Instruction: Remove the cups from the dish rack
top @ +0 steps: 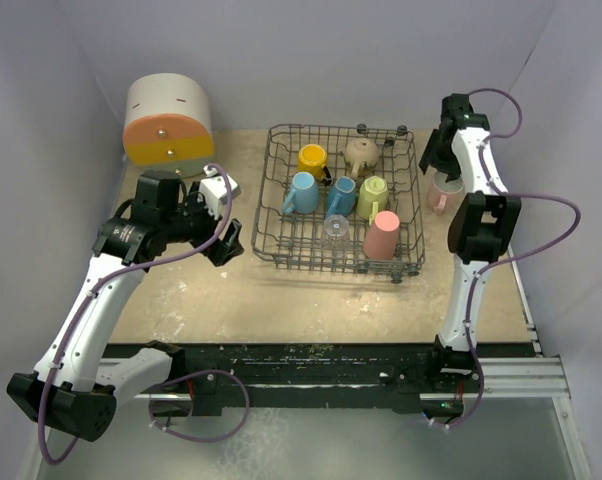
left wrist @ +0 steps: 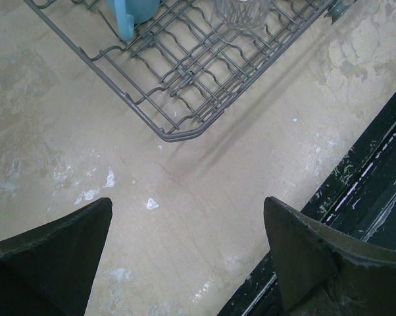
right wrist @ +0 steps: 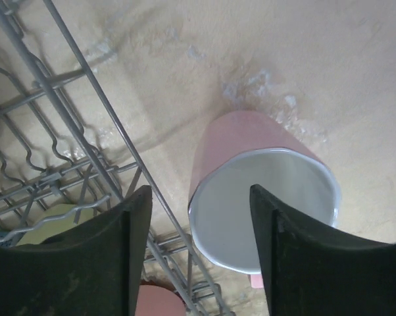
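Gaping, both jaws; right pair over glossy pink cup (right wrist: 250, 145) beside wire rack (top: 321, 258).

Overhead, two close wrists; shared dish rack (top: 301, 258)

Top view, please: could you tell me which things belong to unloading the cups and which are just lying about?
Job in hand: dish rack; in it, yellow mug, tan cup, left blue mug, right blue mug, yellow-green mug, salmon tumbler, clear glass; pink mug, standing outside the rack.
Lying about: white, orange and yellow drawer box.
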